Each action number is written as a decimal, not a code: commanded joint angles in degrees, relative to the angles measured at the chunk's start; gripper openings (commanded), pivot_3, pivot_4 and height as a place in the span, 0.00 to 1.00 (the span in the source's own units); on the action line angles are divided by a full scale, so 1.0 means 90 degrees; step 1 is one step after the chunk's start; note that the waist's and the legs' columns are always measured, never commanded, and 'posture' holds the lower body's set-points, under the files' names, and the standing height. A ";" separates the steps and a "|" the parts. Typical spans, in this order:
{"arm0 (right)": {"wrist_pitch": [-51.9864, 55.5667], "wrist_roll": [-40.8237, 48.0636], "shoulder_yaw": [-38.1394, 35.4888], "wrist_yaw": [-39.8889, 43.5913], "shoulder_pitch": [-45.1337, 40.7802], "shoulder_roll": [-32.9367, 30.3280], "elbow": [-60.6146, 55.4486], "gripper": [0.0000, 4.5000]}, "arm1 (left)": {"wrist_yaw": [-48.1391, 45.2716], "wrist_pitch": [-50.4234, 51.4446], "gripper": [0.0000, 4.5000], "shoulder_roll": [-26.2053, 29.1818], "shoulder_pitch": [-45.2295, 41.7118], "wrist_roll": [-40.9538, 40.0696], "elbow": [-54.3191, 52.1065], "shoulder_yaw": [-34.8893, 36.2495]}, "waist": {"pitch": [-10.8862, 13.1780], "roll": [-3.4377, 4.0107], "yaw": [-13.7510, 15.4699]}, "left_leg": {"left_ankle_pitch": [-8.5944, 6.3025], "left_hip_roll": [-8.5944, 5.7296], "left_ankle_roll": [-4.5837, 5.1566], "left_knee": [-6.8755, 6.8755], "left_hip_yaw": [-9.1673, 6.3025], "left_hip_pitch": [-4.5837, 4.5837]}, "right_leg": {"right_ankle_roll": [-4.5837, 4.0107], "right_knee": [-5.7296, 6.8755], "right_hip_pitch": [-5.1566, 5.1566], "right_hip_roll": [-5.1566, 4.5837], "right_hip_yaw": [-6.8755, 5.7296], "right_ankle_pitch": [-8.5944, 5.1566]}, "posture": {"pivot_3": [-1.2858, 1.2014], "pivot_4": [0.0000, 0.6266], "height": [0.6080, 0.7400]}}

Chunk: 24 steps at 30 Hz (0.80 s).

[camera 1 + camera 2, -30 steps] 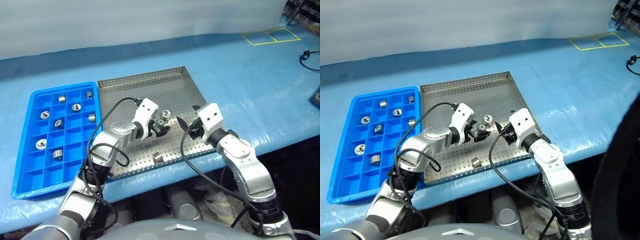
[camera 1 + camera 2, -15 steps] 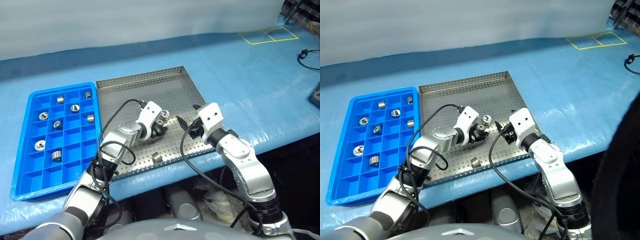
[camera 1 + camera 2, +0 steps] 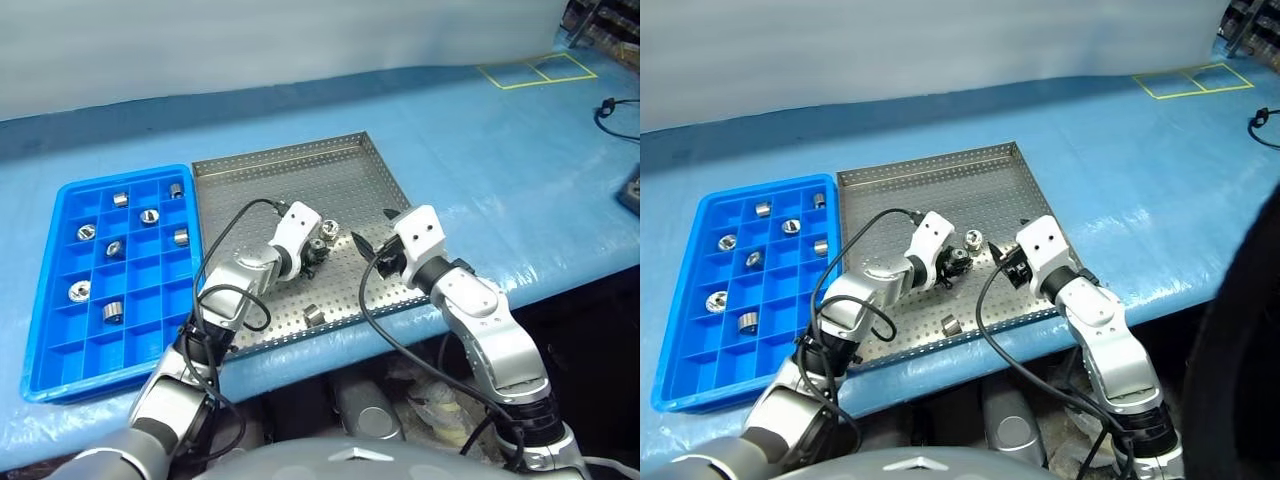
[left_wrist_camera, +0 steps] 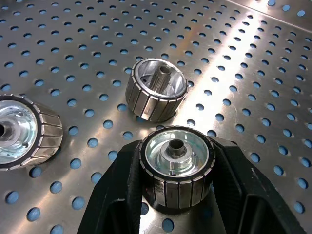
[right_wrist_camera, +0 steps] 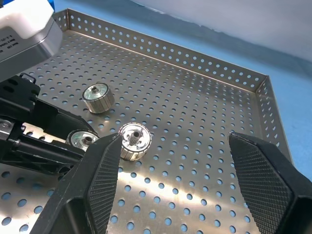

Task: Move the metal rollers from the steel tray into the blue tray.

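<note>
Left tool: my left tool is low over the steel tray, its two black fingers pressed on either side of one roller, the gripped roller, which stands on end on the perforated floor.
Right tool: my right tool hangs over the tray's right part with its fingers spread wide and nothing between them.
Loose rollers: in the left wrist view I see a second roller just beyond the gripped one, apart from it, and a third roller off to one side; from the head camera another roller lies alone near the tray's near edge.
Steel tray: it sits on the blue desk, with its left rim just beside the blue tray; its near rim lies close to the desk's front edge.
Blue tray: I count eight rollers in its compartments, in the far and middle rows, for example one on the left side; the near rows are bare.
Open room: the far half of the steel tray's floor is bare, and the desk to the right of it is open up to a yellow taped rectangle at the far right.
</note>
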 commanded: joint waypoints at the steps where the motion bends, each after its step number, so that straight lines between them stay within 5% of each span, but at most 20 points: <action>1: -0.0165 -0.0007 -0.0041 0.0009 -0.0119 0.0031 -0.0205 0.81 | -0.0139 0.0113 0.38 0.0170 0.0155 -0.0192 -0.0883 0.0262 | 0.0000 0.0000 0.0006 | 0.0000 0.0000 0.0000 0.0000 0.0000 0.0000 | 0.0000 0.0000 0.0000 0.0000 0.0001 0.0000 | 0.39 0.24 1.00; 14: -0.0158 0.0275 0.0354 0.0847 -0.0294 -0.0121 -0.0014 0.81 | -0.0476 0.2222 0.38 0.1697 0.1246 -0.1746 -0.4073 0.2796 | 0.0004 0.0002 0.0173 | 0.0000 0.0004 -0.0001 -0.0001 0.0002 0.0003 | 0.0000 0.0002 -0.0003 0.0001 0.0004 -0.0001 | 0.43 0.24 1.00; 24: -0.0019 0.0523 0.0850 0.1439 -0.0764 0.0009 0.0388 0.81 | -0.0592 0.3488 0.38 0.2200 0.2607 -0.2694 -0.6222 0.4513 | 0.0006 0.0000 0.0835 | 0.0002 0.0005 -0.0005 -0.0005 -0.0003 0.0005 | -0.0018 0.0002 -0.0004 -0.0002 -0.0010 0.0000 | 0.49 0.24 1.00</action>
